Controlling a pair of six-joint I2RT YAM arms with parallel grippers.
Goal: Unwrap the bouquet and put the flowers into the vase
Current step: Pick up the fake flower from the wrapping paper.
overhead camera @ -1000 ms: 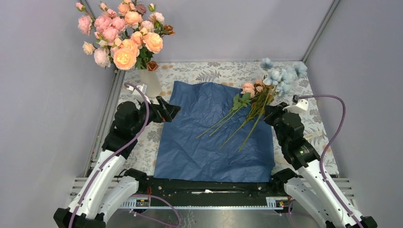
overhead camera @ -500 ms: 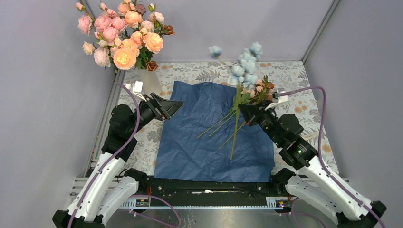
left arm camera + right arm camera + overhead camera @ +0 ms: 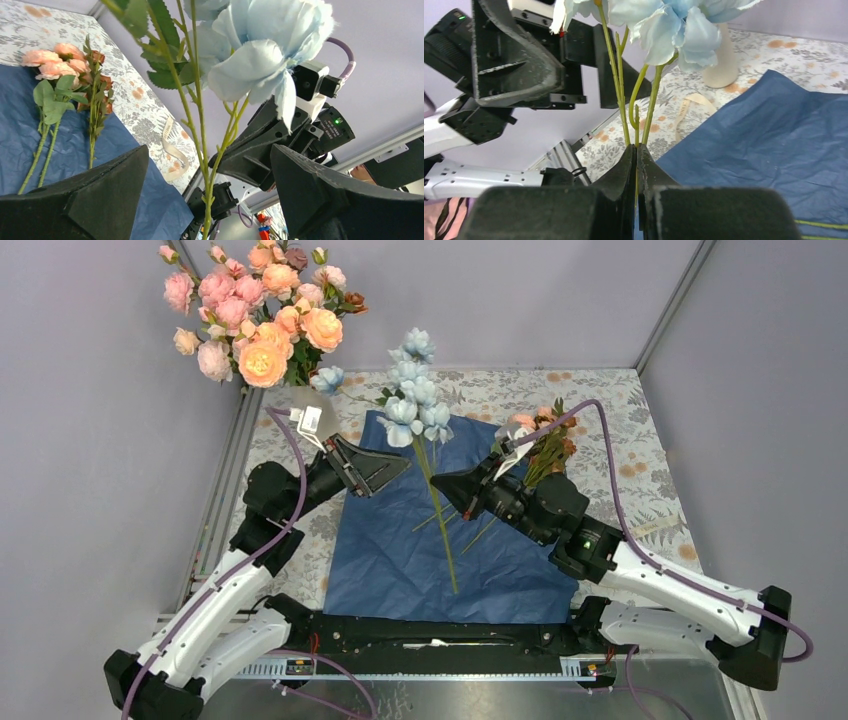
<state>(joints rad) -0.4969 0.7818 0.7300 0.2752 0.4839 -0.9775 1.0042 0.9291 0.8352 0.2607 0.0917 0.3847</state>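
Observation:
My right gripper (image 3: 436, 484) (image 3: 636, 148) is shut on the green stems of the pale blue flowers (image 3: 414, 390) (image 3: 674, 22), holding them upright above the navy paper (image 3: 420, 555). My left gripper (image 3: 386, 472) (image 3: 209, 152) stands open just left of that stem, which shows between its fingers without touching them. Peach and brown flowers (image 3: 543, 436) (image 3: 60, 62) still lie on the paper's far right part. The off-white vase (image 3: 724, 67) stands at the far left with a big bunch of pink and orange roses (image 3: 258, 315) in it. My left wrist hides part of the vase from above.
A cream ribbon (image 3: 172, 147) lies on the floral tablecloth (image 3: 640, 440) right of the paper. Grey walls close in the table on three sides. The metal rail (image 3: 440, 645) runs along the near edge between the arm bases.
My right gripper has lifted the blue flowers off the paper and carried them left to the middle. My left gripper has risen and swung right toward the stem, still open.

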